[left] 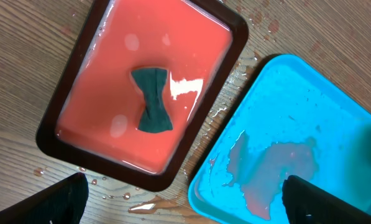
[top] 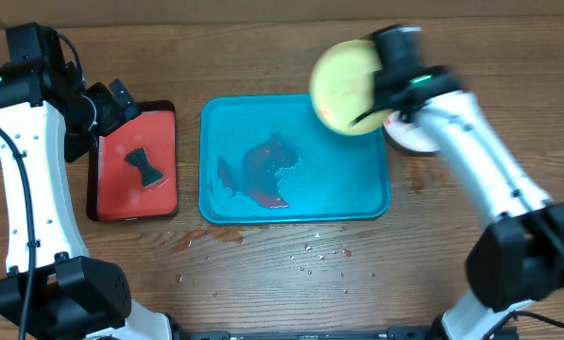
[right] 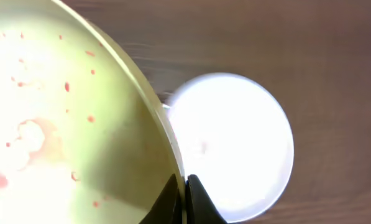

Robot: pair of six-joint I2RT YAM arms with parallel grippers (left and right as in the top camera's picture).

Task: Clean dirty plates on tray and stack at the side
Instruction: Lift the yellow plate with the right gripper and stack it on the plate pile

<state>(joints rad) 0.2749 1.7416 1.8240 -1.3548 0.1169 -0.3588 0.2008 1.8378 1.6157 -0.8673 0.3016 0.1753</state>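
Observation:
My right gripper is shut on the rim of the yellow-green plate and holds it tilted in the air over the teal tray's far right corner. In the right wrist view the plate carries small red specks and my fingers pinch its edge. A white plate lies on the table below, right of the tray; it also shows in the overhead view. The tray holds a red sauce smear. My left gripper is open and empty above the red tray. The light blue plate is not visible.
A red tray with a dark rim holds liquid and a dark green sponge, left of the teal tray. Water drops and red specks lie on the wooden table in front of the trays.

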